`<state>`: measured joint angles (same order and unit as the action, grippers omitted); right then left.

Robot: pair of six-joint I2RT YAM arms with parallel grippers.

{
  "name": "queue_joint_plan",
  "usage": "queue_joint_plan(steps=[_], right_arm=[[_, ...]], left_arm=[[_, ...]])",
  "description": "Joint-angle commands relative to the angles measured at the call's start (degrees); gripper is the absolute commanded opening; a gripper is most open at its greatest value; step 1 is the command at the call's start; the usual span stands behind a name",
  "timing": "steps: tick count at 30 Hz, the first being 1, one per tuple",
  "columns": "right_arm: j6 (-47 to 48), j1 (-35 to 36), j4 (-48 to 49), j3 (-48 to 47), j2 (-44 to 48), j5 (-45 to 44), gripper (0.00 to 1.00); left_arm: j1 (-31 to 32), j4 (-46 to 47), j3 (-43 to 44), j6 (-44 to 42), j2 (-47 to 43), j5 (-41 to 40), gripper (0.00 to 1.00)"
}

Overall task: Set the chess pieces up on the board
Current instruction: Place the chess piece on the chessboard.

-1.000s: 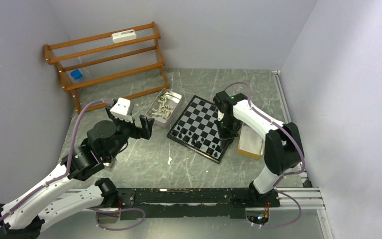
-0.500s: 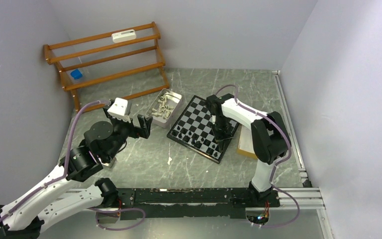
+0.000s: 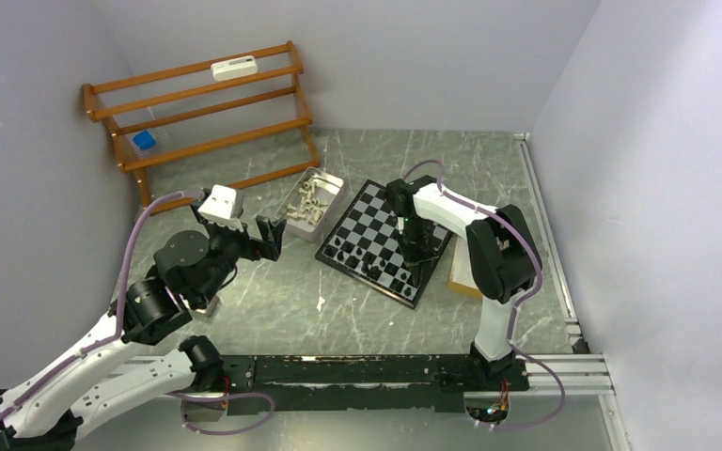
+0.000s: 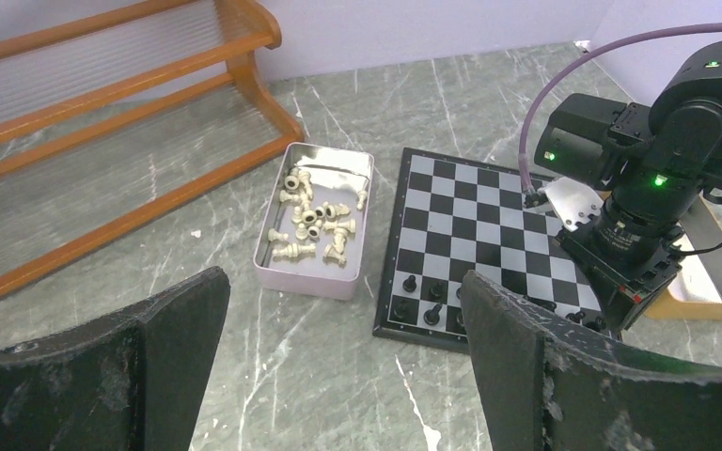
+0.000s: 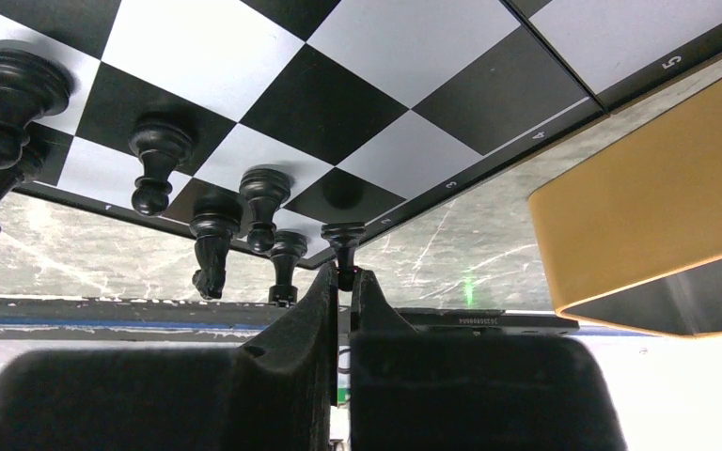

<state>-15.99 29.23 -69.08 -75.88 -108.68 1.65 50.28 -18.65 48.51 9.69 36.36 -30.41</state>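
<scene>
Right gripper (image 5: pixel 342 279) is pinching a black piece (image 5: pixel 343 235) by its head at the board (image 5: pixel 376 56) edge row, beside other black pieces (image 5: pixel 263 202). Lower it straight, seat the base flat, release without clipping neighbours. Left gripper (image 4: pixel 343 282) is spread wide and holds nothing.

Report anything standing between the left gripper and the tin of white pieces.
Nothing visible does: only tabletop lies between the open left gripper and the tin holding the white chess pieces.

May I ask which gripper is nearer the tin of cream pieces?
Left. The left gripper hovers open beside the tin; the right gripper, shut on a black piece, is over the board, farther away.
</scene>
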Motion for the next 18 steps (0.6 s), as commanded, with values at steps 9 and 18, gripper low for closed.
queue_joint_plan(steps=[9,18], right_arm=[[0.8,0.2,-1.1,-1.9,-1.6,-1.4,0.08],[1.0,0.2,-1.2,-2.2,-2.2,-1.5,0.11]], left_arm=[[-0.2,1.6,-0.7,-1.1,-0.8,-1.1,0.97],[-0.2,1.6,-0.7,-1.0,-0.9,-1.3,0.97]])
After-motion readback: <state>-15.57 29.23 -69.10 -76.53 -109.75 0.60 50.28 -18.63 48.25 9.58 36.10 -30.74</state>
